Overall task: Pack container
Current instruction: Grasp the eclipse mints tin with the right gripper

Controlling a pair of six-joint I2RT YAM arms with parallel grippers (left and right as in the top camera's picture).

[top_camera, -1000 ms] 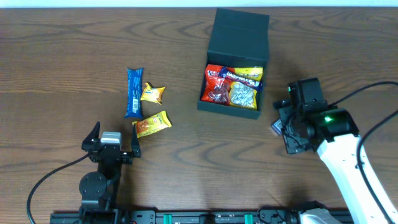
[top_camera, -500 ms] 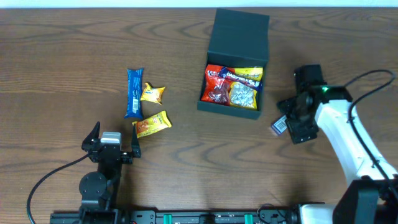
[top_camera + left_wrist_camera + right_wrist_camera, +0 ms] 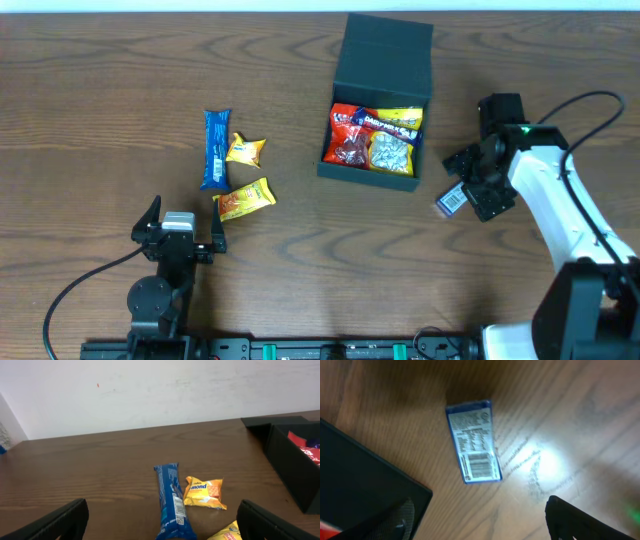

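The box (image 3: pixel 388 55) is found just left of the right pincer (image 3: pixel 477 507), whose fingers are spread wide with nothing gripped, a barcoded blue packet (image 3: pixel 472 442) lying ahead of them. It is dark teal, matte and square, its lid raised, with snack packets (image 3: pixel 372 140) inside. The left pincer (image 3: pixel 161 522) is also held open, and "mond" is read on a yellow packet (image 3: pixel 203 493) ahead of it.

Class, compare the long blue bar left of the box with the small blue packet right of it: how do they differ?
The bar is long and narrow; the packet is short. The bar lies beside two yellow packets; the packet lies alone. The packet shows a pale barcode label; the bar looks mostly blue. Both are blue, flat on the table, outside the box.
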